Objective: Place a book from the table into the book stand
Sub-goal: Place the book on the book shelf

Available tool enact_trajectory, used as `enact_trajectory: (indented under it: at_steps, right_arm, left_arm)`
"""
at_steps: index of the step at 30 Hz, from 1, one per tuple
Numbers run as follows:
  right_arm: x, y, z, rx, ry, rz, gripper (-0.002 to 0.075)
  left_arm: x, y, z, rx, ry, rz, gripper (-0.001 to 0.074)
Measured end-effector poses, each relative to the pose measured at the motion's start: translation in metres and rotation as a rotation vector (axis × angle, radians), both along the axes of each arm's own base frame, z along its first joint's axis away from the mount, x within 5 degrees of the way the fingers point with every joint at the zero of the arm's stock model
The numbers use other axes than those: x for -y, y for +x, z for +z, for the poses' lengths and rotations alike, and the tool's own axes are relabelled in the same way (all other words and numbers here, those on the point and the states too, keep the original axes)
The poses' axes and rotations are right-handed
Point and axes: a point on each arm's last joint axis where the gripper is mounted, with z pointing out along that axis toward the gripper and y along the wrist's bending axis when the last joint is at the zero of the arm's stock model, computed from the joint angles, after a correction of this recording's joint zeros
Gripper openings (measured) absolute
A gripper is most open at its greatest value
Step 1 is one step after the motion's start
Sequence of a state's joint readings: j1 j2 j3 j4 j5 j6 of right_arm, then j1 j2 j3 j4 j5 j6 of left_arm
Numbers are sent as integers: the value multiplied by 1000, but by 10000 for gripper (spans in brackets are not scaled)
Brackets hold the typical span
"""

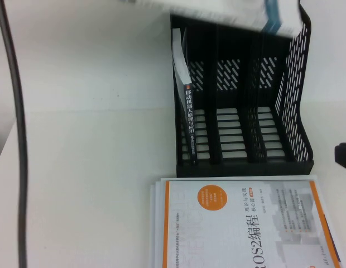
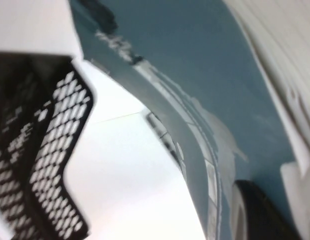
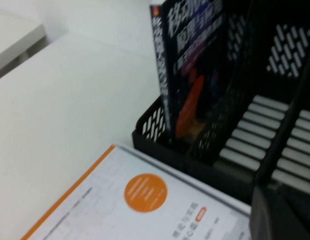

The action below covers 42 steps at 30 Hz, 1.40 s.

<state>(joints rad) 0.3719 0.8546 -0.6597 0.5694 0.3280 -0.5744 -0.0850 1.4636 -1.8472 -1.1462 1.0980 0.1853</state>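
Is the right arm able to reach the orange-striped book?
Probably yes: nothing covers the orange-striped book; the right gripper sits nearby at the right. The left gripper holds the book above the book stand.

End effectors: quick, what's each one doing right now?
Left end effector: closed on the book, holding it above the book stand.
Right end effector: low at that rack's right side; closed.
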Motion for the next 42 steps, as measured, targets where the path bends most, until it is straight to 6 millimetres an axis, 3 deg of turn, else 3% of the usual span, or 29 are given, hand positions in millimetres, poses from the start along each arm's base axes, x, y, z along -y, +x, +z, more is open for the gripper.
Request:
enact_trajectory:
  at_steps: [4,7,13,19,32,42]
  right_arm:
    - [1,2,2,22,6,-15,-3]
    - [1,2,2,23,5,-15,-3]
    - [2,2,1,34,-19,-13,-3]
    - [5,3,1,47,-47,-24,-3]
    - [7,4,1,47,-52,-36,-3]
    - [6,3,0,34,-58,-27,-3]
  left_arm:
    - [25,16,12,-8,20,-38,117]
    - [47,32,6,-38,99,-24,117]
    - [88,79,-45,-195,282,-18,117]
    - [89,111,-88,-315,442,79,116]
    - [84,111,-88,-341,472,146,115]
    - [90,79,-58,-242,541,240,114]
